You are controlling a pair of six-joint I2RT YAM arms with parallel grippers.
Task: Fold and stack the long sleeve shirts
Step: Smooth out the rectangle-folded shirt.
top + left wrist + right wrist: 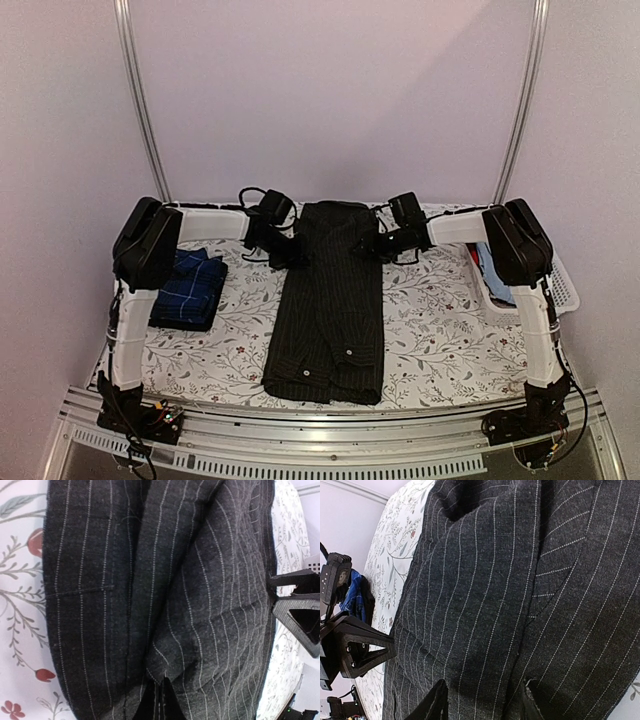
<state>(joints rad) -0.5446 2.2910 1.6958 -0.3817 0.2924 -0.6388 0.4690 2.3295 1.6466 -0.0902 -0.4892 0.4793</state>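
Pinching a ridge of the black pinstriped shirt in the left gripper, clamped tight on cloth well in from the garment's left edge. Straddling a fold of the same shirt with the right gripper nearer the opposite edge, fingers apart, cloth bunched between them. Lying flat between both grippers as a long narrow strip on the floral table, with the folded navy checked shirt well off to the left gripper's left.
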